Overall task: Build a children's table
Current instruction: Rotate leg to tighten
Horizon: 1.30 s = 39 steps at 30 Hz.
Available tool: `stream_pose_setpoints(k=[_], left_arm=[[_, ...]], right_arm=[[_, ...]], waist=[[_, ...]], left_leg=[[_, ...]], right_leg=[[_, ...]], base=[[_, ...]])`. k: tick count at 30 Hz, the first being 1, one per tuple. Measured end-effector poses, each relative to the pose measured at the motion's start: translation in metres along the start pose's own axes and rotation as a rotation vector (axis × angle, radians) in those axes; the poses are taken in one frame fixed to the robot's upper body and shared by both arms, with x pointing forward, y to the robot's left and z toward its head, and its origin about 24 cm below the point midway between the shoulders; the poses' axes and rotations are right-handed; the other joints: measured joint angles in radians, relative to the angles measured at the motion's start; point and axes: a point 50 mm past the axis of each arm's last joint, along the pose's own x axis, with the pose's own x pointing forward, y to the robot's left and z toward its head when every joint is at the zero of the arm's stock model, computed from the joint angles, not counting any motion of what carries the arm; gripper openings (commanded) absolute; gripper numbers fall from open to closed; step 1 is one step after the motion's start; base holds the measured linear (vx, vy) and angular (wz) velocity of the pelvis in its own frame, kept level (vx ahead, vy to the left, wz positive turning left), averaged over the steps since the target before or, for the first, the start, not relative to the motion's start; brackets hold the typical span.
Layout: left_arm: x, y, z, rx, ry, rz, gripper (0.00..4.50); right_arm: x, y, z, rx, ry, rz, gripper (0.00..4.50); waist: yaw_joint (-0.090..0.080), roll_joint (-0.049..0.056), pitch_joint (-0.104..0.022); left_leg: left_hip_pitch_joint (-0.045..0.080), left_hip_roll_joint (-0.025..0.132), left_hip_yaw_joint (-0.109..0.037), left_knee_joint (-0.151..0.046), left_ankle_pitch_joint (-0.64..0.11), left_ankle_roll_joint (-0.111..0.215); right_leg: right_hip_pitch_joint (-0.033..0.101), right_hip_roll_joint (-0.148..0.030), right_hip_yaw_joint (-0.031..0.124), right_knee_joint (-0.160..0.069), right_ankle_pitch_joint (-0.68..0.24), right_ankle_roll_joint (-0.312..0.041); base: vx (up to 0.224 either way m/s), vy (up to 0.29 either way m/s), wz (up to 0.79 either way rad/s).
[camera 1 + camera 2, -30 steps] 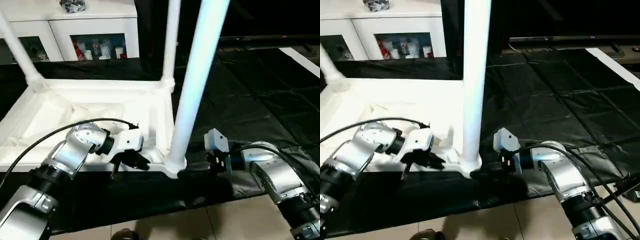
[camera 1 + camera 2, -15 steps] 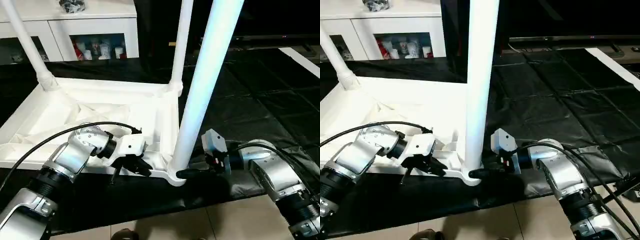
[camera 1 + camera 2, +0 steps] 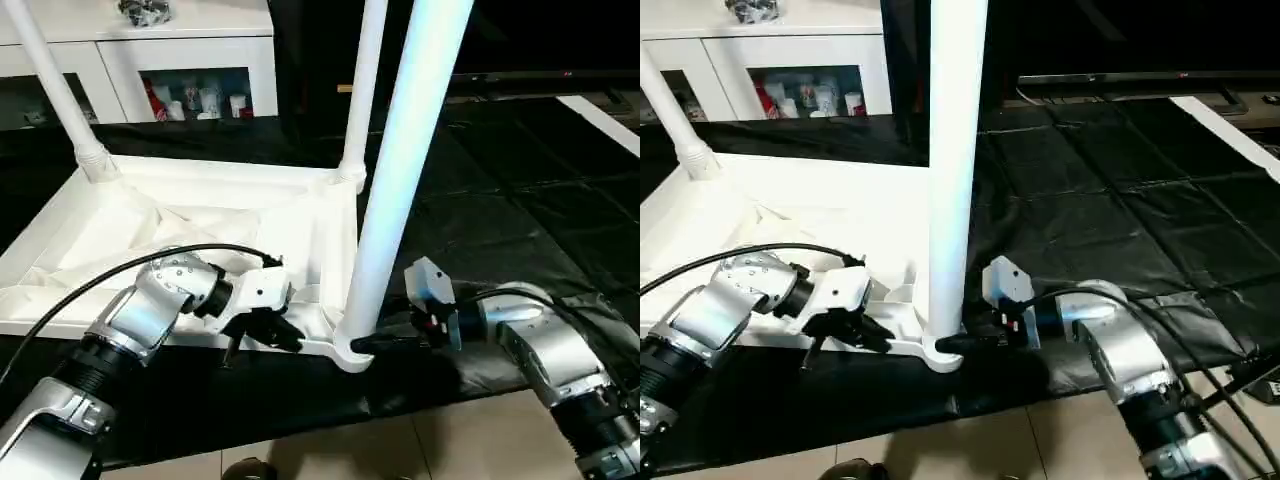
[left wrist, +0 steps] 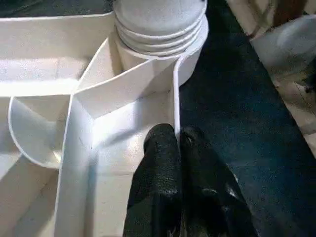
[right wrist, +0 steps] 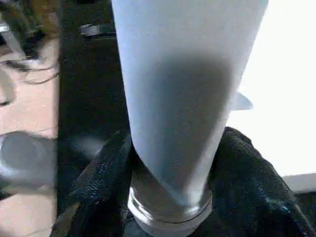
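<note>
The white table top (image 3: 180, 215) lies upside down on a black sheet, ribbed underside up. Legs stand in the far left socket (image 3: 55, 90), the far right socket (image 3: 362, 90) and the near right socket (image 3: 400, 170). My left gripper (image 3: 272, 332) is shut on the top's thin near rim (image 4: 176, 98), just beside the near right corner socket (image 4: 158, 29). My right gripper (image 3: 366, 343) is shut on the base of the near right leg (image 5: 173, 98), one black finger (image 5: 98, 177) pressed on each side.
A white cabinet with glass doors (image 3: 190, 60) stands behind the table top. The black sheet (image 3: 500, 200) stretches to the right, with a white strip (image 3: 600, 115) at its far right. Tiled floor (image 3: 330, 450) shows along the sheet's near edge.
The table top has slid a little to the right. The near right leg's lean has shifted slightly. My left grip is unchanged; my right gripper has closed.
</note>
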Motion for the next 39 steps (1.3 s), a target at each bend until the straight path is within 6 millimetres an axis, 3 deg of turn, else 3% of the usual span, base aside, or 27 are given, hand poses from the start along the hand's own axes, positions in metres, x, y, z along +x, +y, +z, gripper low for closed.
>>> stream_pose_setpoints(k=[2,6,10,15,22,23,24,29,32,33,38,39], left_arm=[[-0.003,0.006,-0.003,-0.052,0.004,0.067,0.00],[-0.005,0.027,-0.001,-0.174,0.004,0.265,0.00],[0.007,0.038,0.006,-0.261,-0.019,0.393,0.00],[0.016,0.046,0.014,-0.331,-0.026,0.522,0.00],[0.014,0.050,0.017,-0.332,-0.016,0.573,0.00],[0.014,0.050,0.017,-0.332,-0.015,0.574,0.00],[0.014,0.050,0.017,-0.332,-0.015,0.575,0.00],[0.020,0.047,0.025,-0.292,-0.040,0.516,0.00],[0.019,0.045,0.025,-0.237,-0.042,0.459,0.00],[0.020,0.043,0.025,-0.228,-0.044,0.438,0.00],[0.018,0.042,0.020,-0.185,-0.038,0.395,0.00],[0.016,0.042,0.016,-0.182,-0.032,0.388,0.00]], right_arm=[[0.007,-0.008,0.001,0.021,-0.004,-0.079,2.05],[0.028,-0.035,0.009,0.115,-0.042,-0.348,2.04],[0.042,-0.056,0.015,0.184,-0.033,-0.538,2.04],[0.060,-0.072,0.025,0.234,-0.032,-0.703,2.04],[0.068,-0.077,0.029,0.233,-0.040,-0.750,2.04],[0.069,-0.077,0.029,0.234,-0.040,-0.750,2.60],[0.069,-0.078,0.030,0.238,-0.051,-0.752,2.60],[0.062,-0.081,0.026,0.248,-0.078,-0.793,3.10],[0.049,-0.076,0.019,0.211,-0.120,-0.748,3.21],[0.045,-0.073,0.015,0.207,-0.131,-0.726,3.44],[0.017,-0.062,0.009,0.110,-0.124,-0.614,3.60],[0.008,-0.056,0.004,0.090,-0.106,-0.571,3.89]], waist=[[-0.008,0.000,0.000],[-0.048,-0.004,0.002],[-0.083,-0.006,0.003],[-0.106,-0.006,0.003],[-0.099,-0.006,0.003],[-0.097,-0.006,0.003],[-0.095,-0.006,0.003],[-0.056,-0.006,0.003],[-0.033,-0.006,0.004],[-0.025,-0.005,0.004],[-0.013,-0.005,0.004],[-0.014,-0.005,0.004]], left_leg=[[0.001,0.000,0.000,0.000,0.000,-0.001],[0.000,0.000,-0.005,0.002,0.001,-0.002],[0.000,-0.001,-0.012,0.007,0.001,-0.002],[-0.001,-0.002,-0.018,0.007,0.001,-0.002],[-0.002,0.000,-0.019,0.007,0.001,-0.002],[-0.002,0.000,-0.019,0.007,0.001,-0.002],[-0.002,0.000,-0.019,0.007,0.000,-0.004],[-0.003,0.000,-0.018,0.003,-0.003,-0.009],[-0.004,0.001,-0.019,0.001,-0.004,-0.010],[-0.004,0.001,-0.019,0.001,-0.004,-0.011],[-0.003,0.001,-0.019,0.001,-0.004,-0.011],[-0.001,0.001,-0.019,0.001,-0.004,-0.011]], right_leg=[[-0.001,0.000,0.000,0.001,-0.001,0.002],[-0.005,0.000,-0.003,-0.004,-0.002,0.003],[-0.008,0.000,-0.006,-0.011,-0.002,0.003],[-0.012,0.000,-0.013,-0.018,0.007,-0.012],[-0.013,0.000,-0.018,-0.017,0.021,-0.025],[-0.013,0.000,-0.018,-0.017,0.023,-0.026],[-0.013,0.000,-0.019,-0.017,0.023,-0.027],[-0.013,-0.001,-0.018,-0.016,0.030,-0.027],[-0.013,-0.001,-0.021,-0.017,0.027,-0.022],[-0.013,-0.001,-0.021,-0.017,0.027,-0.021],[-0.011,-0.001,-0.021,-0.018,0.027,-0.021],[-0.009,-0.001,-0.020,-0.018,0.027,-0.021]], base=[[0.000,0.000,0.00],[-0.045,0.009,-0.09],[-0.034,0.037,-0.20],[0.000,0.000,0.00],[0.000,0.000,0.00],[0.000,0.000,0.00],[0.000,0.000,0.00],[0.000,0.000,0.00],[0.000,0.000,0.00],[0.000,0.000,0.00],[0.000,0.000,0.00],[0.000,0.000,0.00]])
